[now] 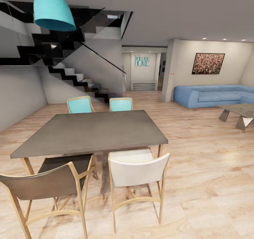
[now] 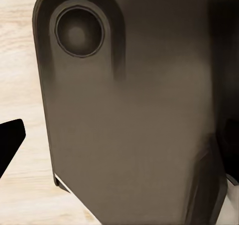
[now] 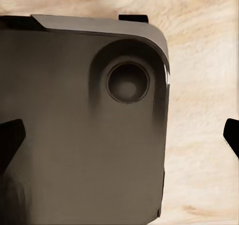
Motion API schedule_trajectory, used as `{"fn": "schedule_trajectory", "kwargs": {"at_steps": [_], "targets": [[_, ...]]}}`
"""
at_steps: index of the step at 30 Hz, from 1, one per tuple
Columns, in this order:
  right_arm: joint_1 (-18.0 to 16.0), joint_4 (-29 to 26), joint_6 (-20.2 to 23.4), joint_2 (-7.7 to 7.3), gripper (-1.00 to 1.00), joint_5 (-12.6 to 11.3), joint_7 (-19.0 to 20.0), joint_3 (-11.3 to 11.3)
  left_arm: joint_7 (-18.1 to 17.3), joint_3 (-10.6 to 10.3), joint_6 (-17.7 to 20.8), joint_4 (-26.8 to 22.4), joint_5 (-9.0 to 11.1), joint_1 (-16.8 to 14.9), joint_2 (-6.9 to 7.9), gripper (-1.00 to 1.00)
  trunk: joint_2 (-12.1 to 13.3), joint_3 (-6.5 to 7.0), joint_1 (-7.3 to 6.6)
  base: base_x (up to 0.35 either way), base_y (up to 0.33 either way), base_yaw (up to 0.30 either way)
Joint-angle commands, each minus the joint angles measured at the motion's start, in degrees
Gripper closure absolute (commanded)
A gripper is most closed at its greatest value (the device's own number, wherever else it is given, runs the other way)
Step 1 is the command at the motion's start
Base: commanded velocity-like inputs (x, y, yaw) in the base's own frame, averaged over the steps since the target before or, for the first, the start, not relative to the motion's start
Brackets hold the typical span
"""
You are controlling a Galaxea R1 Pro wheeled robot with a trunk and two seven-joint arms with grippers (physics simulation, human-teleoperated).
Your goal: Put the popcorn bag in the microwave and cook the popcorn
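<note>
Two dining chairs, one dark [image 1: 46, 186] and one white [image 1: 137, 172], are seen nearest the head camera, drawn up to a grey dining surface [image 1: 91, 131] on a pale wood floor [image 1: 211, 182]. Beyond it a black staircase [image 1: 70, 73] and a blue sofa [image 1: 211, 95] are shown. No popcorn bag, countertop or microwave is pictured, so which arm lies nearer the bag cannot be judged. A dark robot body panel [image 2: 139, 125] is framed in each wrist view above the floor; black tips of the fingers [image 3: 10, 138] are glimpsed well apart on the right, while the left spread cannot be told
</note>
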Motion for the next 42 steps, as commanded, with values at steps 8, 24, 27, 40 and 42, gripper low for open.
{"fn": "schedule_trajectory", "kwargs": {"at_steps": [8,24,27,40,42], "targets": [[-0.08,-0.55,-0.02,-0.51,-1.0,-0.03,-0.1,0.13,0.03,0.18,-0.2,-0.08,0.0,0.09,-0.14,-1.0,-0.03,-0.05,0.0,-0.246,0.0,0.043],[-1.56,-8.29,-6.37,-10.77,-1.0,-0.57,-3.67,-0.7,0.12,0.41,-6.03,-1.29,0.66,-2.3,4.15,-1.0,-0.03,-0.05,0.0,-0.1,0.0,0.277],[-1.58,-9.26,-6.46,-10.05,-1.0,-0.63,-3.64,-0.73,0.17,0.43,-6.16,-1.3,0.7,-3.98,4.23,-1.0,-0.03,-0.05,0.0,0.0,0.0,0.284],[-1.58,-9.99,-8.74,-7.62,-1.0,-0.08,-3.63,-0.25,0.21,1.16,-7.21,-1.35,0.85,-4.97,3.78,-1.0,-0.03,-0.05,0.0,-0.03,0.0,0.284],[-1.58,-9.99,-8.82,-7.59,-1.0,-0.07,-3.63,-0.22,0.21,1.2,-8.93,-1.34,0.81,-4.9,3.6,-1.0,-0.03,-0.05,0.0,-0.302,0.0,0.284]]}}
